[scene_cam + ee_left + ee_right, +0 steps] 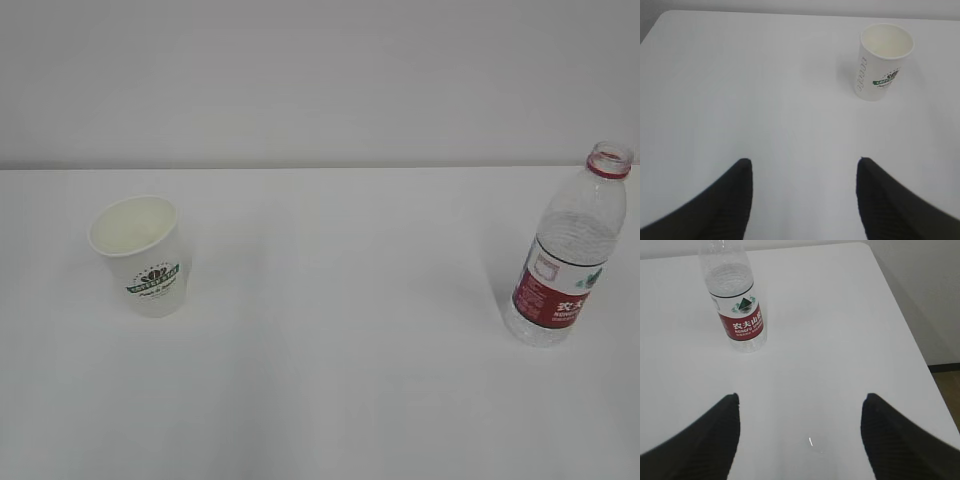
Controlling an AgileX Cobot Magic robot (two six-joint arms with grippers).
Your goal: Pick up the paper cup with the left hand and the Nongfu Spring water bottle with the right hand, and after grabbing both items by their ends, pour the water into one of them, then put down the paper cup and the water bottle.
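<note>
Left hand (802,172) jaws apart; paper cup (883,62) upright.

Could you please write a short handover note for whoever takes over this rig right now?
Left tool: open, empty, short of the paper cup.
Right tool: open, empty, short of the water bottle.
Cup stands upright on the table's left side; bottle upright on the right, uncapped.
Done: nothing grasped or poured.
Left: pick up both, pour, set both down.
</note>
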